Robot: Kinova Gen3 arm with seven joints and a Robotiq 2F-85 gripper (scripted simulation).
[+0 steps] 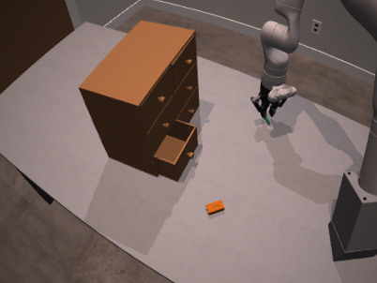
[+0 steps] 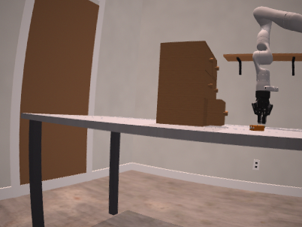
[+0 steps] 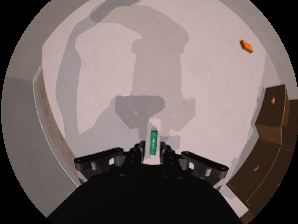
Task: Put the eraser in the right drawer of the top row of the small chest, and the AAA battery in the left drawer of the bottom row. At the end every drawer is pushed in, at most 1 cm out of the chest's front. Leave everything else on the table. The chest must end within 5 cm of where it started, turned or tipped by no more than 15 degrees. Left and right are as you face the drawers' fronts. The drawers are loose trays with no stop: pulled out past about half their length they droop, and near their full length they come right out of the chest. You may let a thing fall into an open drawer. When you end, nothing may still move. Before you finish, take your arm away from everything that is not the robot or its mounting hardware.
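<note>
Right in front of the chest [image 1: 117, 61] [image 2: 182, 83] [image 3: 255, 175], as one faces its drawers, the bottom-left drawer [image 1: 169, 170] [image 2: 215, 113] [image 3: 271, 107] is jutting out over the table [image 1: 244, 244] [image 2: 129, 122] [image 3: 105, 55], showing its bare wooden floor. The other drawers are sitting about flush with the chest's front, each offering a small round knob. That open drawer is taking up room on the near left of the chest's front, so it is the chief thing sticking out there.

Farther from the chest, out past the open drawer and off to its left, an orange block [image 1: 215, 207] [image 2: 257, 128] [image 3: 246, 46] is lying flat on the table, small dark marks showing on its top. It may be the eraser, though its kind is hard to make out.

Farther out, beyond the chest's right side, the gripper [image 1: 267, 114] [image 2: 261, 122] [image 3: 152, 147] is pointing down just over the table. Its fingers are standing narrowly parted and grasping nothing. The AAA battery [image 1: 267, 120] [image 3: 153, 141], a slim green cylinder with a pale mark along it, is lying on its side on the table at the fingertips, lined up with the gap between them.

Farthest from the chest, the arm's pedestal [image 1: 336, 234] is standing on the table.
</note>
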